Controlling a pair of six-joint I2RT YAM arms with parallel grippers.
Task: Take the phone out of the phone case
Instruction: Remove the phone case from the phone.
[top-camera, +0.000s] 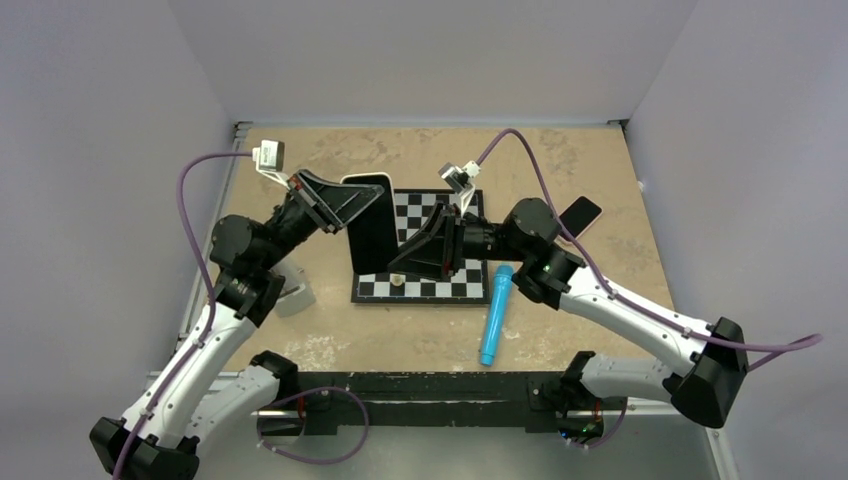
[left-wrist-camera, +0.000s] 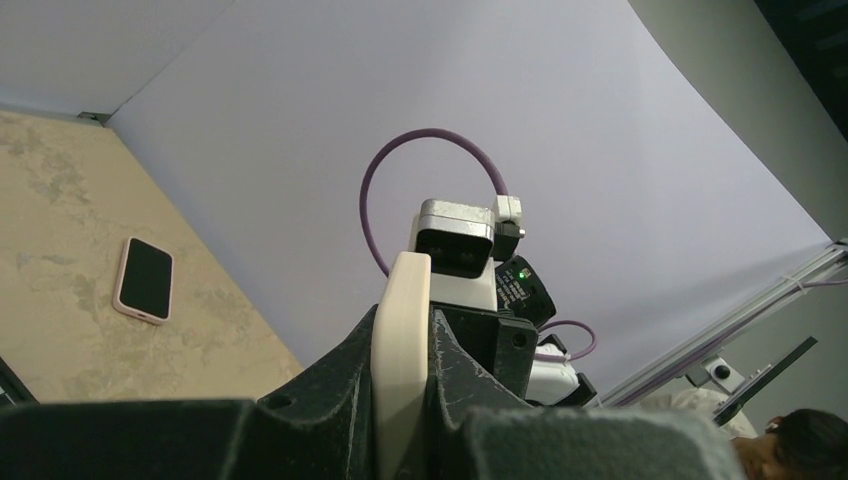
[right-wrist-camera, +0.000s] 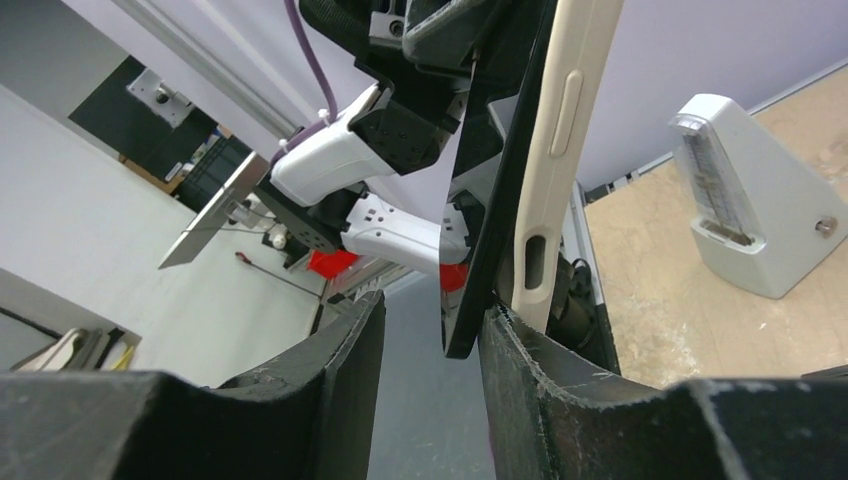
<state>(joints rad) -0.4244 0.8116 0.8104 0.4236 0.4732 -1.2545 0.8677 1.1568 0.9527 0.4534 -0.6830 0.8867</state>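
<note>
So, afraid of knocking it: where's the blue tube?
Top view: the blue tube lies just right of the checkerboard's near right corner, beside the right arm.

Bright diffuse light, faint shadows, blurred foreground

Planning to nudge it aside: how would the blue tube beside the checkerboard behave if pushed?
The blue tube looks round and lies on its side, so it would probably roll. It seems straight and rigid, and slim, so likely light.
</note>
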